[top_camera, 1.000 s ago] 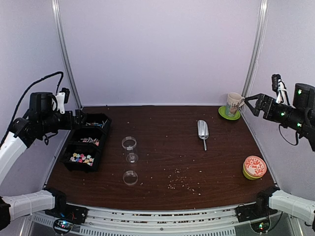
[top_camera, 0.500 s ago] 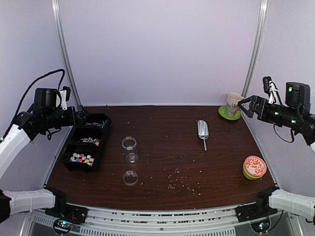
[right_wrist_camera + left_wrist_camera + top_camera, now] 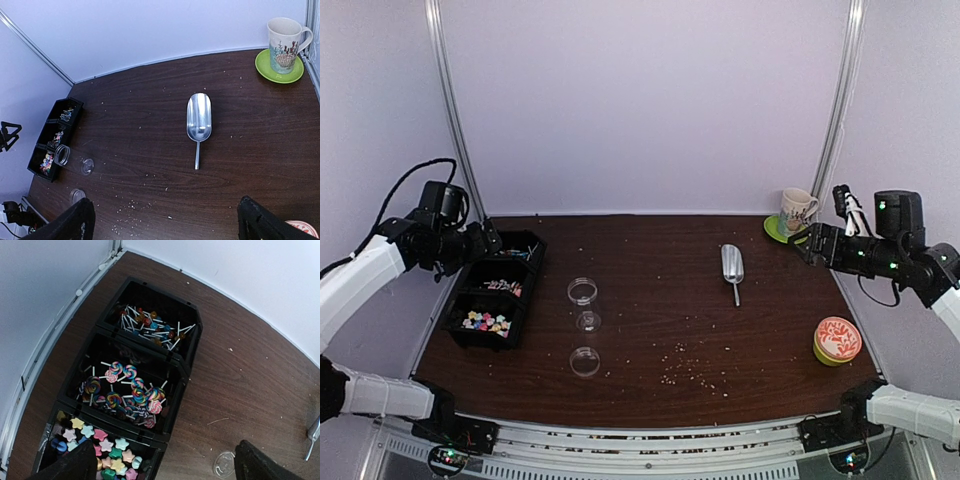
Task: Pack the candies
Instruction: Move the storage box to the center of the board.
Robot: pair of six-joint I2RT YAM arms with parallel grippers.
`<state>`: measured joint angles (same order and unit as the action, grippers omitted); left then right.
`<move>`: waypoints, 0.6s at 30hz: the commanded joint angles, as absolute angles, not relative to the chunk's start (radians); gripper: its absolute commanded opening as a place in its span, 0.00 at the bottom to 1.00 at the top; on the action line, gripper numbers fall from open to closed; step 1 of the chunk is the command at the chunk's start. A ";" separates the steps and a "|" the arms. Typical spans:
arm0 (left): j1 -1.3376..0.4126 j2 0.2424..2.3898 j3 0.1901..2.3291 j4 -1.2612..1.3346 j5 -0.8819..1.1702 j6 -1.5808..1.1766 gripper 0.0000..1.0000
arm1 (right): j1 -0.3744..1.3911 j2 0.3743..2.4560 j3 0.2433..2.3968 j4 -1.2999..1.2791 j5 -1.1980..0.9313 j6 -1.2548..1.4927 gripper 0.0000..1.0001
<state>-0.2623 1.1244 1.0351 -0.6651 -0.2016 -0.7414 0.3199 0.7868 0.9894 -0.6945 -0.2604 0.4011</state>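
Note:
The candies lie in a black three-compartment tray [image 3: 532, 285] at the table's left. In the left wrist view, pastel star candies [image 3: 100, 447] fill the near compartment, swirl lollipops [image 3: 132, 390] the middle one, and small lollipops [image 3: 150, 327] the far one. My left gripper [image 3: 485, 240] hovers open above the tray's far end, holding nothing; its dark fingertips [image 3: 75, 465] frame the tray's near right corner. My right gripper [image 3: 805, 245] hangs open and high over the table's right edge, and between its fingers [image 3: 255, 220] only bare table shows.
A clear open jar [image 3: 583, 291] and one small clear lid [image 3: 588, 321] [image 3: 585, 360] stand right of the tray. A metal scoop [image 3: 732, 264] lies centre right. A mug on a green saucer [image 3: 797, 210] sits back right, an orange-lidded round tin [image 3: 837, 340] front right. Pale crumbs [image 3: 695, 372] dot the front.
The right arm has swung inward. The left gripper has moved lower toward the tray; the right gripper has moved left over the table's edge. Both stay open.

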 commanded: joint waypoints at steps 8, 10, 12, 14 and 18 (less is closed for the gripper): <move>-0.253 1.338 1.095 -0.667 -0.259 -1.036 0.98 | 0.439 0.819 0.908 -0.585 -0.169 0.426 0.99; -0.250 1.371 1.096 -0.649 -0.281 -1.066 0.98 | 0.455 0.827 0.896 -0.580 -0.158 0.427 1.00; -0.238 1.408 1.104 -0.629 -0.291 -1.085 0.98 | 0.470 0.835 0.888 -0.577 -0.153 0.426 1.00; -0.221 1.454 1.120 -0.604 -0.285 -1.094 0.98 | 0.480 0.840 0.880 -0.575 -0.150 0.424 1.00; -0.182 1.573 1.190 -0.589 -0.247 -1.108 0.98 | 0.496 0.846 0.872 -0.575 -0.139 0.422 0.99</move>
